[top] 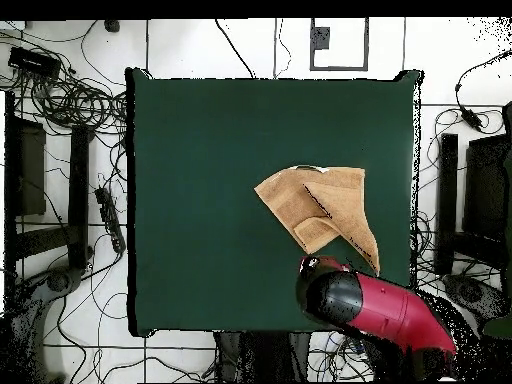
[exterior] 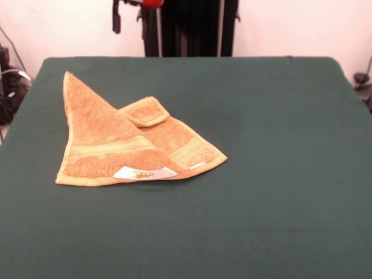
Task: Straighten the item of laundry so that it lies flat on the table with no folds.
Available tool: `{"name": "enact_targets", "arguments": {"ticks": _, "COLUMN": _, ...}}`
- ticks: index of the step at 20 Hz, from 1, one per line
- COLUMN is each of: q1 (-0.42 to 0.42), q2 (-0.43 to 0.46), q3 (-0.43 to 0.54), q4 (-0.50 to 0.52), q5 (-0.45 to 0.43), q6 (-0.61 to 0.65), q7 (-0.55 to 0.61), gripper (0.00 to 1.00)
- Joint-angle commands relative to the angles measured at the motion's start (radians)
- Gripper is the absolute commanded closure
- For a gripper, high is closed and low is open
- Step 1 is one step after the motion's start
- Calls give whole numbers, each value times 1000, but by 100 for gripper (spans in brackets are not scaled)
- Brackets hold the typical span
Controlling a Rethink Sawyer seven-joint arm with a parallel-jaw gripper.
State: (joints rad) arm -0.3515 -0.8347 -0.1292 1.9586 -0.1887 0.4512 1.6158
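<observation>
The orange-tan towel (exterior: 125,145) lies on the left half of the dark green table (exterior: 279,145). It is folded over itself into a rough triangle. One corner is turned back on top as a small flap (exterior: 148,110). Its white label (exterior: 142,172) shows at the front edge. In the overhead view the towel (top: 320,210) lies right of the table's (top: 200,200) middle. My red and black arm (top: 370,305) hangs over the table's bottom right corner, its end close to the towel's pointed corner (top: 372,262). The gripper is covered by the arm there. Its dark fingers and a bit of its red body show at the front view's top edge.
The robot's black pedestal (exterior: 192,26) stands behind the table's far edge. Cables and dark equipment (top: 60,130) lie on the floor left of the table. More dark equipment (top: 480,190) stands to its right.
</observation>
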Motion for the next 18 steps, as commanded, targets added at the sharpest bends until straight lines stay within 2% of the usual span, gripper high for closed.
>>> {"name": "enact_targets", "arguments": {"ticks": 1, "q1": 24, "q2": 110, "q3": 136, "q4": -64, "q5": 54, "q6": -54, "q7": 141, "gripper": 0}}
{"name": "enact_targets", "arguments": {"ticks": 7, "q1": 3, "q2": 154, "q3": 162, "q4": -88, "q5": 54, "q6": -97, "q7": 127, "gripper": 0}}
{"name": "enact_targets", "arguments": {"ticks": 14, "q1": 49, "q2": 151, "q3": 130, "q4": -166, "q5": 63, "q6": 57, "q7": 119, "gripper": 0}}
{"name": "enact_targets", "arguments": {"ticks": 18, "q1": 40, "q2": 170, "q3": 154, "q4": -220, "q5": 53, "q6": 84, "q7": 75, "gripper": 0}}
